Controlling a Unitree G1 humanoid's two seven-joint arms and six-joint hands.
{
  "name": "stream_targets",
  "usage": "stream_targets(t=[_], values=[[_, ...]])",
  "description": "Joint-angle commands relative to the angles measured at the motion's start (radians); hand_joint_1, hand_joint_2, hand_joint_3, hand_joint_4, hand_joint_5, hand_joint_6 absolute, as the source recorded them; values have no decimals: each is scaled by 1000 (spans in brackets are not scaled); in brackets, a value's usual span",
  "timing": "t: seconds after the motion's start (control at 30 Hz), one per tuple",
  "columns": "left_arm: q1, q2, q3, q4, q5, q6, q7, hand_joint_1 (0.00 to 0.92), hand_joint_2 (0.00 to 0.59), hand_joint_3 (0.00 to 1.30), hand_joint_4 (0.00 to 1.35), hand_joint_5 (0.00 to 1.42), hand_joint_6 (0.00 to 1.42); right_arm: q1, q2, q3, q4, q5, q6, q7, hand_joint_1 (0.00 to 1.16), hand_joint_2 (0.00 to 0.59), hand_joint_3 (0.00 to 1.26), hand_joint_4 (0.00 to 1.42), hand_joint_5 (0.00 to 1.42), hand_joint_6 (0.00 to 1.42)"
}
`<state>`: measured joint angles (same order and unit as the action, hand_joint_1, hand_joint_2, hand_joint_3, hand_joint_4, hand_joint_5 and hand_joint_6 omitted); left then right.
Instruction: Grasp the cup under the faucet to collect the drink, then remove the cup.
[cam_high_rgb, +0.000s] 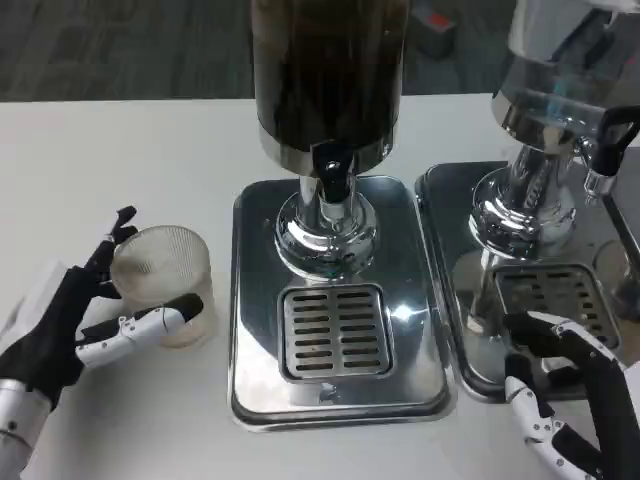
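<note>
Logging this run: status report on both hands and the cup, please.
Left hand open around cup, left of drip tray. Right hand open, holding nothing. Cup not under faucet.

Both hands, left hand (75, 325) and right hand (570, 400), have black-and-white fingers.

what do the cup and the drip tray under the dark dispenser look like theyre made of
The cup, between the left hand's open fingers, looks like clear ribbed plastic, possibly glass: translucent, with fine vertical ridges. The drip tray looks like polished stainless steel: mirror-bright with sharp reflections, and a slotted metal grate. The dispenser tank seems to be transparent plastic or glass holding dark liquid.
</note>
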<state>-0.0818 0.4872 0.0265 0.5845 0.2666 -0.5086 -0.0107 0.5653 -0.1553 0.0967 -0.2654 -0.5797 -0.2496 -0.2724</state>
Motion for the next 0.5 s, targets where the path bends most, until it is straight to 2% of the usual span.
stream_targets(t=[0.03, 0.5], values=[[-11, -8, -29, 11, 39, 32, 20, 407, 38, 78, 118, 299, 385, 12, 5, -4, -14, 5, 2, -4, 485, 470, 396, 376, 366, 495], [-17, -20, -54, -9, 76, 92, 81, 437, 51, 124, 195, 382, 495, 27, 18, -4, -17, 4, -1, -12, 481, 469, 397, 377, 372, 495]])
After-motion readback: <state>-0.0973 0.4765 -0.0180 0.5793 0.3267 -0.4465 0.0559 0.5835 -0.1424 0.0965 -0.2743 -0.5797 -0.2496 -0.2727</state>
